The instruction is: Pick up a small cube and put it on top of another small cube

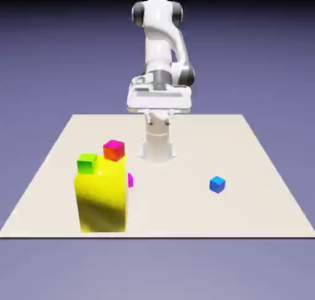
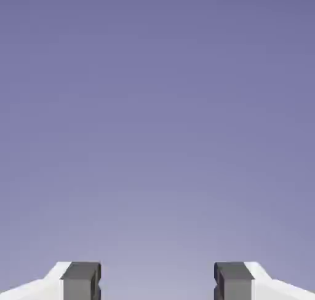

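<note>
The small cube (image 1: 217, 184), bright blue, lies alone on the beige table (image 1: 184, 219) toward the exterior view's right. My gripper (image 1: 159, 119) hangs high over the table's far side, well away from the cube and close to the robot's base. In the hand view the gripper (image 2: 157, 281) is open: its two grey fingertips (image 2: 81, 280) stand wide apart with only the blue-violet backdrop between them. No cube shows in the hand view.
A big yellow block (image 1: 101, 197) stands at the exterior view's left front. A green cube (image 1: 87, 163) and a red-and-magenta cube (image 1: 114, 150) sit on its top. A small magenta piece (image 1: 130, 180) peeks out behind the block's right side.
</note>
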